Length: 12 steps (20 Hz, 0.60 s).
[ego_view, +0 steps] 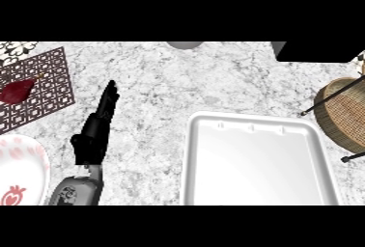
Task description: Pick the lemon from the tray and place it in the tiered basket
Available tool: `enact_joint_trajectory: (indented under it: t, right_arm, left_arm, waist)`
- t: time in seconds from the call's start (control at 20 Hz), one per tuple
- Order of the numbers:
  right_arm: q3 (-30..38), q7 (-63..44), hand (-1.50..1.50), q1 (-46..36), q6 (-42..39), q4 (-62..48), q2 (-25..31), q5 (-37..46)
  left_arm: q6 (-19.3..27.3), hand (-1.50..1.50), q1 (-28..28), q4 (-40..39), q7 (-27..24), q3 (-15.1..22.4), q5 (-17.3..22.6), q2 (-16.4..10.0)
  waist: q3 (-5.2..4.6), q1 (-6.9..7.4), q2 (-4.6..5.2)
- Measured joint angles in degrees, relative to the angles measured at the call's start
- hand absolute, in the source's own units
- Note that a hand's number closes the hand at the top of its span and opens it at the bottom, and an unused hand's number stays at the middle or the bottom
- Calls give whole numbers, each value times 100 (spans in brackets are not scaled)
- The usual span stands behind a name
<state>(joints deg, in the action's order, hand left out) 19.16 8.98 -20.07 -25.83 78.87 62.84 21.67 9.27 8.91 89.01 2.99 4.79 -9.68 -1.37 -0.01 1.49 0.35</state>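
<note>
Worktop (214,82) of speckled grey stone fills my feed. At far left a dark latticed mat (53,72) lies at an angle with a dark red, pointed item (16,91) on it; I can't tell what that is. Below the mat, a white plate (21,159) with red markings is cut off by the left edge. Next comes my left hand (91,140), on its grey forearm (75,190) rising from the lower edge; its fingers (107,101) are straight, pointing away from me, grasping nothing. A grey round shape (185,45) peeks in at the top. Right of centre sits the white tray (194,159), well apart from the hand. Where the lemon is I cannot tell from this view. The tiered basket (342,113), woven with black wire legs, stands just beside the tray's far right corner, under a black block (317,50).
</note>
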Motion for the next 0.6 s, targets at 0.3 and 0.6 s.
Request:
enact_joint_trajectory:
  t: [0.3, 0.6]
  right_arm:
    - [-129, -247, -150, -563, -259, -963, -539, -325]
    - [236, -441, -150, -1163, -488, -1715, -817, -887]
  left_arm:
    - [-75, 0, -4, 84, 15, -62, 50, -72]
    - [12, 0, -9, 111, 62, -33, -20, -3]
  waist:
    - [-14, -11, -18]
    - [-3, -60, -24]
